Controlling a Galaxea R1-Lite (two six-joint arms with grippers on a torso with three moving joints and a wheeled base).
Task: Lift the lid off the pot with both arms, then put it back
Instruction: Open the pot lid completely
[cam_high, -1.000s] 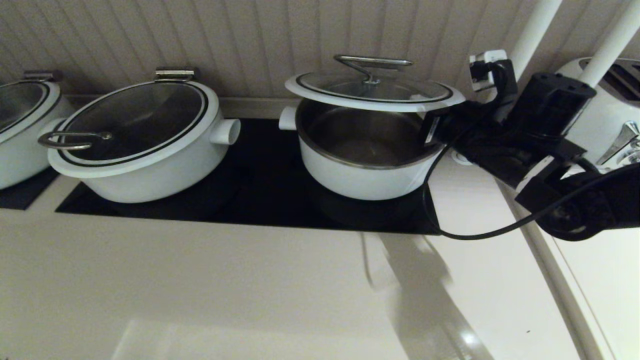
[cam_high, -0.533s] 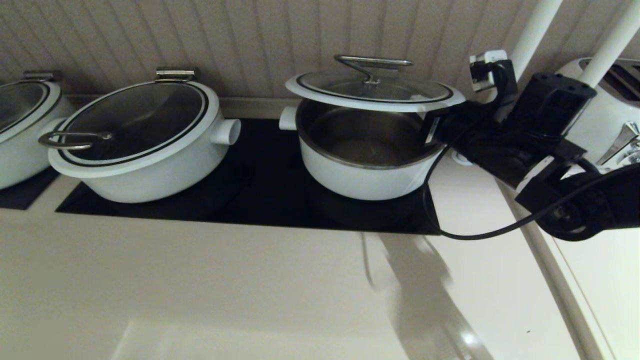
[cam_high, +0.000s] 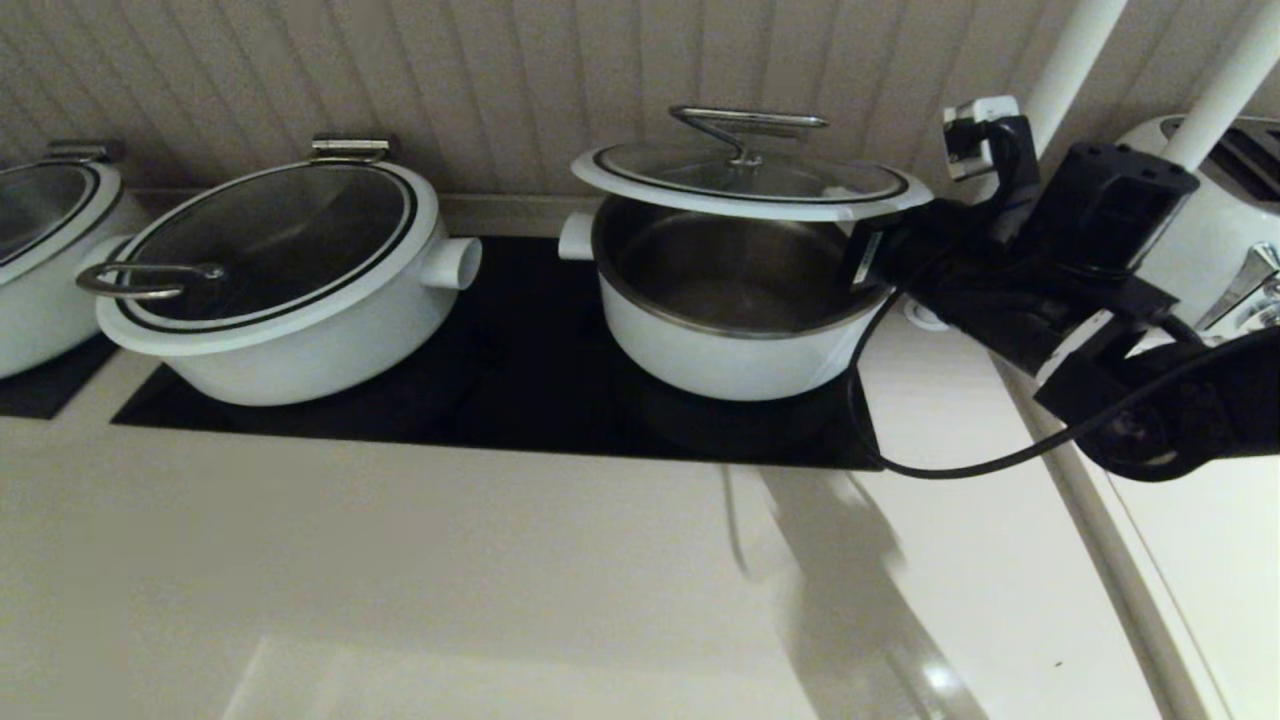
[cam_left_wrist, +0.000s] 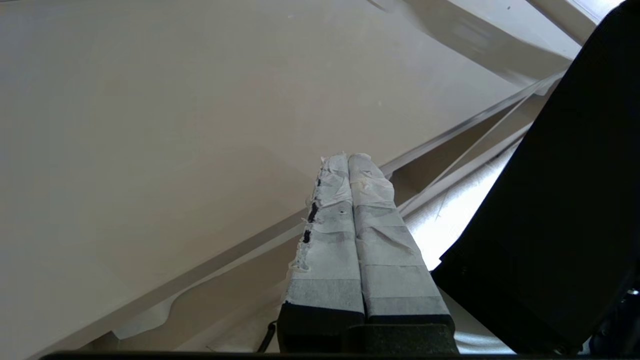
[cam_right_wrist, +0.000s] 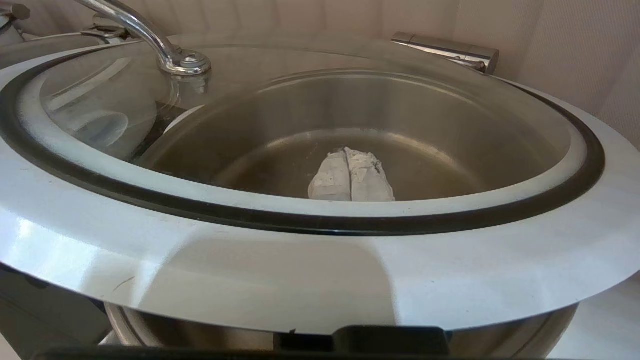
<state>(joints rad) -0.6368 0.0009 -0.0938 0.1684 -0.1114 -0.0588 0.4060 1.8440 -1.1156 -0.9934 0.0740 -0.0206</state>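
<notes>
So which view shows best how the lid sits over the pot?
The head view: the whole lid shows, raised above the pot, with the right gripper under its edge. The right wrist view shows its rim, glass and part of its handle up close. The left wrist view shows nothing of it.

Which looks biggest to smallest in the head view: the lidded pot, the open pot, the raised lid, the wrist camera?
1. Lidded pot, clearly widest.
2. Raised lid and open pot: too alike to rank; the lid looks slightly wider, the pot deeper.
3. Wrist camera, smallest.

far-left pot (cam_high: 40, 260) cropped, toaster (cam_high: 1215, 220) partly hidden
</notes>
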